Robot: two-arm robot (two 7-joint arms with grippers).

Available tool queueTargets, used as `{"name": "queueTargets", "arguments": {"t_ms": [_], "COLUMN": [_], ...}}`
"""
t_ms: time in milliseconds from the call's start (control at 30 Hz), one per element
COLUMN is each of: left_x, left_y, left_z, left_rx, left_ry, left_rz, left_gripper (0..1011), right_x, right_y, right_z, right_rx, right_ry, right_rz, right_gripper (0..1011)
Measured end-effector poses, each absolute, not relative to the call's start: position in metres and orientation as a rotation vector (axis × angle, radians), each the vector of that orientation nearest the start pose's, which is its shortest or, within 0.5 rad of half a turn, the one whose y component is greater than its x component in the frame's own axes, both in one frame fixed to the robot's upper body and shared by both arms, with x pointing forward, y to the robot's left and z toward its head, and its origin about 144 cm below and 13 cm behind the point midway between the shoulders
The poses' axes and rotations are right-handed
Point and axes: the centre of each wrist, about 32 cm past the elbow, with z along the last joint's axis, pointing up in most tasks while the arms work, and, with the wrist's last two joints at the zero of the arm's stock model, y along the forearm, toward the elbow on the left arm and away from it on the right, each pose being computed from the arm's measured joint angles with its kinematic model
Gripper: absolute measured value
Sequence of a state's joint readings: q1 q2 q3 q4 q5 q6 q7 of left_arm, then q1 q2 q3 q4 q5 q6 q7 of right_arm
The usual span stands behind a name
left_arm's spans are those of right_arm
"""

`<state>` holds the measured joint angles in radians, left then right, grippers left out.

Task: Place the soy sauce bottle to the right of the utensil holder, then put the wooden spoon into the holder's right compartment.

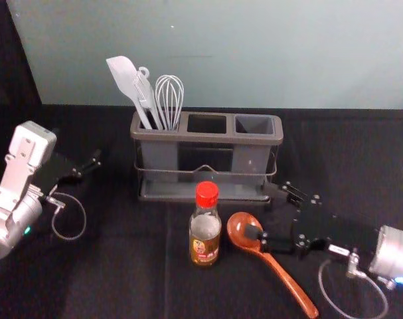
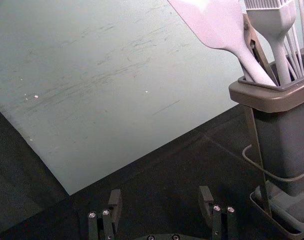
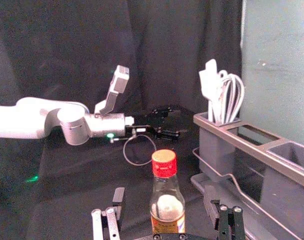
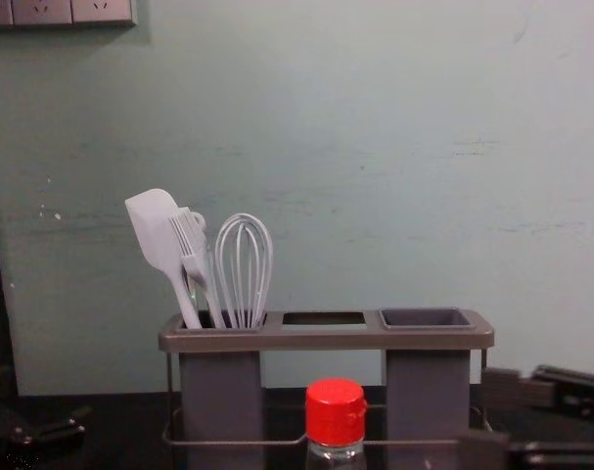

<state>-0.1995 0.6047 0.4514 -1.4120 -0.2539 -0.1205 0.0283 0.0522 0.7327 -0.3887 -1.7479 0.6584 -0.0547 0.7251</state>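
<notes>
My right gripper [image 1: 263,211] stands open just right of the soy sauce bottle [image 1: 205,227], its fingertips pointing at it without touching. In the right wrist view the bottle [image 3: 167,202] stands upright ahead of the open right gripper [image 3: 165,199]. The wooden spoon [image 1: 281,276] lies on the table right of the bottle, its bowl partly beside the near fingertip. Behind the bottle is the utensil holder [image 1: 208,138]; its right compartment [image 4: 426,318] is empty. My left gripper [image 1: 81,158] is idle, left of the holder, and open in the left wrist view [image 2: 161,197].
White utensils, a spatula [image 4: 158,235], a brush [image 4: 193,253] and a whisk [image 4: 244,269], stand in the holder's left compartment. A wire rail [image 1: 204,170] runs along the holder's front. The wall [image 1: 228,53] rises behind the black-covered table [image 1: 121,266].
</notes>
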Motion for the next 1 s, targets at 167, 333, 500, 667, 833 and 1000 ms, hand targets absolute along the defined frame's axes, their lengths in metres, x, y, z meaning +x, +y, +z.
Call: {"name": "queueTargets", "arguments": {"t_ms": [167, 333, 500, 667, 833, 1000], "left_x": [0.489, 0.489, 0.489, 0.489, 0.489, 0.489], "left_y": [0.31, 0.31, 0.31, 0.31, 0.31, 0.31], "left_z": [1.14, 1.14, 1.14, 1.14, 1.14, 1.14], "left_rx": [0.304, 0.305, 0.304, 0.304, 0.304, 0.304], "left_ry": [-0.285, -0.285, -0.285, -0.285, -0.285, -0.285], "left_rz": [1.248, 1.248, 1.248, 1.248, 1.248, 1.248], "left_gripper": [1005, 1005, 1005, 1005, 1005, 1005], "right_x": [0.457, 0.465, 0.478, 0.485, 0.491, 0.495], "right_y": [-0.283, -0.273, -0.26, -0.252, -0.243, -0.237], "right_z": [1.196, 1.197, 1.199, 1.2, 1.2, 1.199], "right_rx": [-0.068, -0.093, -0.12, -0.128, -0.127, -0.125], "right_ry": [-0.003, -0.011, -0.019, -0.028, -0.037, -0.04], "right_rz": [-0.407, -0.391, -0.379, -0.388, -0.388, -0.389], "right_gripper": [1003, 1003, 1003, 1002, 1003, 1003]}}
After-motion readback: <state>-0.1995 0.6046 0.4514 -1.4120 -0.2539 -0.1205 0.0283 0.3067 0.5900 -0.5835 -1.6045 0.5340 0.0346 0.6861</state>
